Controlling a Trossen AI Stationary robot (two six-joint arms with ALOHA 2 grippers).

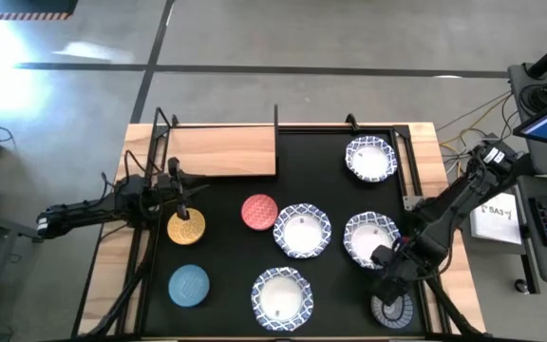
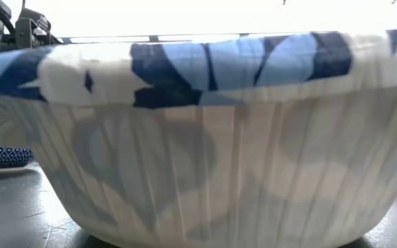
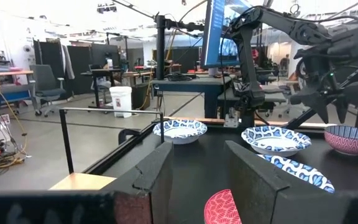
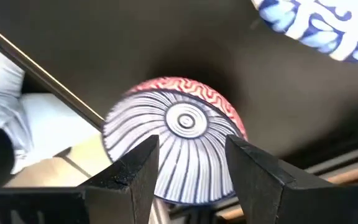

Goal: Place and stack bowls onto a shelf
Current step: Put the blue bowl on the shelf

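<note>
Right gripper (image 4: 188, 171), fingers apart, is hovering over the grey bowl (image 4: 176, 152) near the mat's edge; a glancing pinch risks tipping it off. Left gripper (image 3: 194, 180), also apart, is waiting over the yellow bowl (image 1: 186, 227).

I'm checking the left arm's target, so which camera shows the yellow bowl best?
The high view: the yellow bowl sits unobstructed on the mat beside the left gripper. The low and both wrist views don't show it.

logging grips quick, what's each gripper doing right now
left gripper: open, empty, over the yellow bowl.
right gripper: open, empty, above the grey striped bowl.
</note>
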